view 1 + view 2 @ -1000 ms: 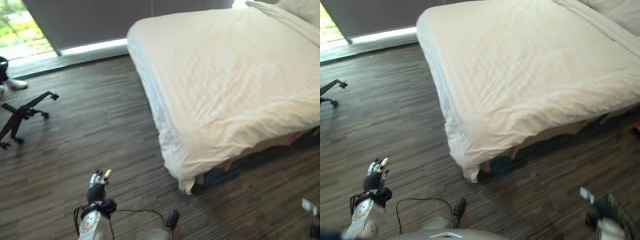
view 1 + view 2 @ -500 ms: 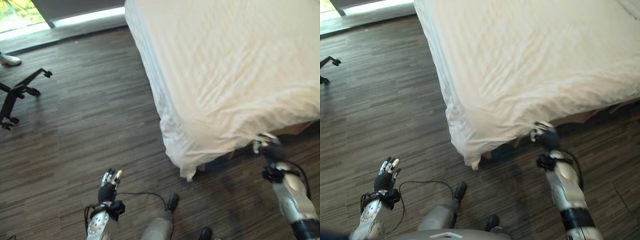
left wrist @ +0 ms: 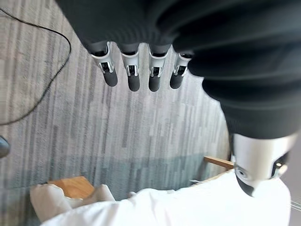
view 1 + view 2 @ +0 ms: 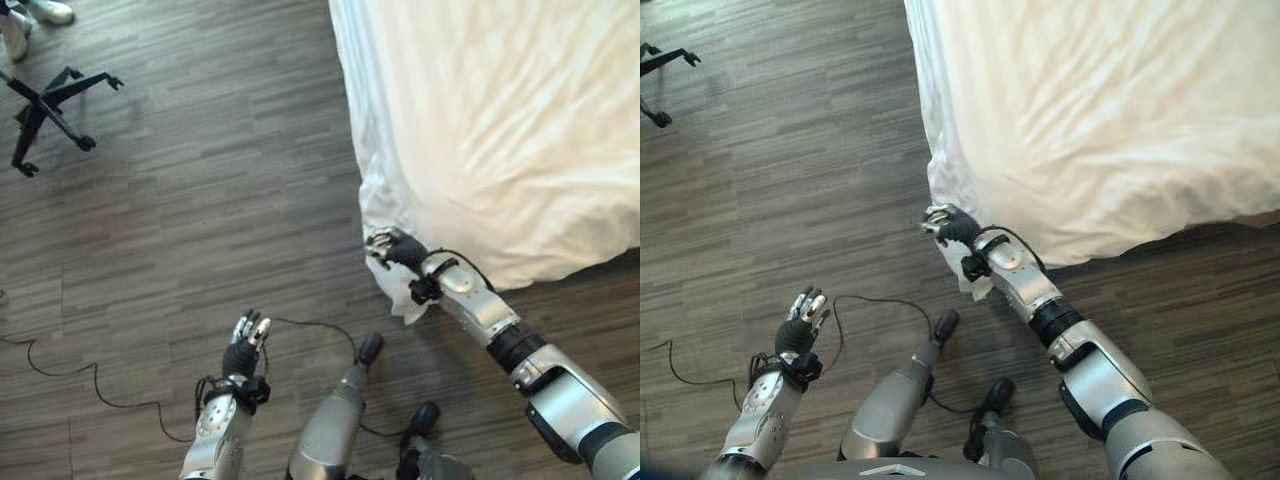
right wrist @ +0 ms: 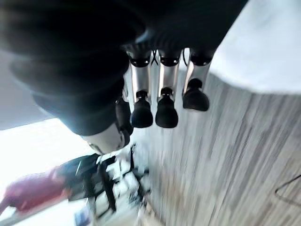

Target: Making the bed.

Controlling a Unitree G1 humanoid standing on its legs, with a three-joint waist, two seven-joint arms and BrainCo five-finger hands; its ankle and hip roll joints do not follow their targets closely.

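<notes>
— How far along is the bed (image 4: 500, 120)?

— Mostly made, I'd judge. The white cover (image 4: 1110, 120) lies spread over the top with light wrinkles and hangs down the side. What is left looks like the corner nearest the robot, where the cloth droops in a loose fold.

— And the hands?

— The right hand (image 4: 392, 247) is at that corner, against the hanging cloth; its fingers look closed, grasping it. The left hand (image 4: 246, 342) hovers over the floor well away from the bed, relaxed and empty.

— The room?

— Dark striped wood floor (image 4: 200, 200). A black chair base (image 4: 55, 105) stands far from the bed.
</notes>
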